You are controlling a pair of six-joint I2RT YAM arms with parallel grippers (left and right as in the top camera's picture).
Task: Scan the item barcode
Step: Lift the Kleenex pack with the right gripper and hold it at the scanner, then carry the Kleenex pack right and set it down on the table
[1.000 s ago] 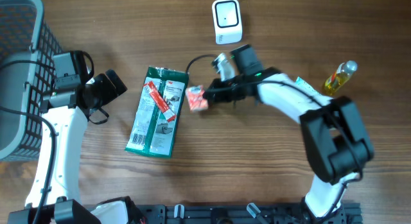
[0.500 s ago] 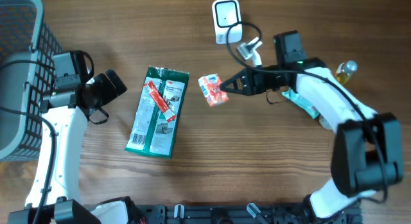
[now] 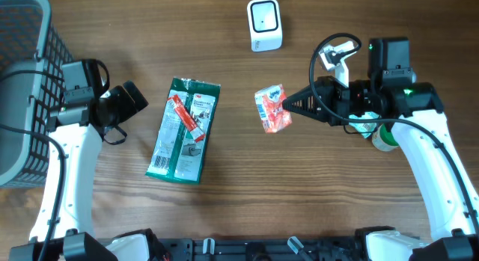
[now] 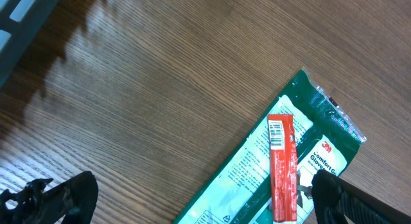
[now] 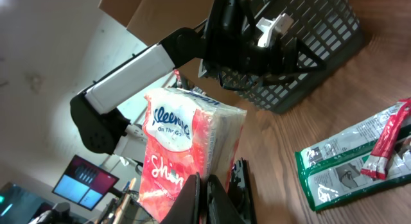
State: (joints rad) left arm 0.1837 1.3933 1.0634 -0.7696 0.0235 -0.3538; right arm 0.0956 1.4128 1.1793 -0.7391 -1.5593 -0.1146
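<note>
Wood-grain table (image 3: pixel 224 209) fills the overhead view, and the scanner (image 3: pixel 263 23) is set near its far edge. The pack (image 3: pixel 272 109) of tissues is held out at the tip of the right gripper (image 3: pixel 287 106), whose jaws are clamped together on one thin edge of it. Judging by the wrist view, where the room shows behind it, the pack is raised off the wood. It is well apart from the scanner, nearer the robot and slightly to the right. The left gripper (image 3: pixel 126 102) is spread wide and empty, parked between the basket (image 3: pixel 22 104) and the glove packet (image 3: pixel 185 130), on which a red stick (image 3: pixel 184 114) lies.

The step in hand is judged to be presenting the pack to the scanner. A barcode can be made out on the narrow end face, at the end away from the gripper. The pack should be carried up to the scanner, and the wrist rolled until the coded face is square to the window and held steady. Because only a soft edge is gripped, quick swings are best avoided.

Bare wood lies between pack and scanner, so the path is unobstructed. Little room is left beyond the scanner, so an approach from the near side is favoured. The glove packet lies well to the left, out of the way.
</note>
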